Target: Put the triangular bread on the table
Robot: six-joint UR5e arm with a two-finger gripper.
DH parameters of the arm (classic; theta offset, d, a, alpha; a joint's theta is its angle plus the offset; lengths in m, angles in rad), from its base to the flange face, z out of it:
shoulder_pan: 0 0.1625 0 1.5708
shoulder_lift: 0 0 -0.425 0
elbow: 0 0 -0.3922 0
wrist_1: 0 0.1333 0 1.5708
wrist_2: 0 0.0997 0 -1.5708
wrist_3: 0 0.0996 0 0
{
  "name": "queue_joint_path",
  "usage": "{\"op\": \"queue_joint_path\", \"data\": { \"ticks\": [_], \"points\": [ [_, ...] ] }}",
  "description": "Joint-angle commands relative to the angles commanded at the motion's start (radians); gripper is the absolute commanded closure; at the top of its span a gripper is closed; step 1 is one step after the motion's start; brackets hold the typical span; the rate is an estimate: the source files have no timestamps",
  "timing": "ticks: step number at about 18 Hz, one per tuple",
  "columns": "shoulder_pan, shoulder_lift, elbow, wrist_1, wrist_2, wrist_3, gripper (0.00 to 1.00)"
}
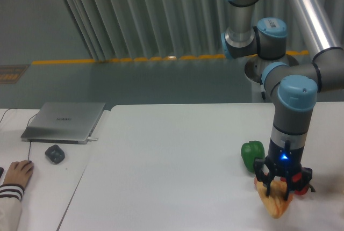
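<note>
We see the gripper [278,189] raised over the right front of the white tabletop [172,172], its jaws closed around the triangular bread [275,203], whose lower tip hangs well above the surface. A green pepper [252,154] lies just behind it and something red [302,188] is beside it. By our judgement, what is left is lowering it, letting go and lifting away.
</note>
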Motion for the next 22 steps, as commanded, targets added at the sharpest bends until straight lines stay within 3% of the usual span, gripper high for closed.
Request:
{"op": "queue_joint_path", "data": {
  "ticks": [3, 9, 11, 12, 14, 19, 22],
  "points": [
    [-0.012, -0.009, 0.002, 0.039, 0.002, -0.028, 0.52],
    [-0.037, -0.021, -0.005, 0.043, 0.047, -0.025, 0.5],
    [-0.04, -0.023, -0.005, 0.042, 0.06, -0.025, 0.45],
    [-0.04, -0.023, -0.006, 0.043, 0.061, -0.023, 0.38],
    [-0.04, -0.022, -0.011, 0.043, 0.067, -0.011, 0.0],
    [-0.04, -0.017, -0.017, 0.043, 0.087, 0.006, 0.0],
    [-0.038, -0.003, -0.035, 0.036, 0.124, 0.093, 0.0]
  ]
}}
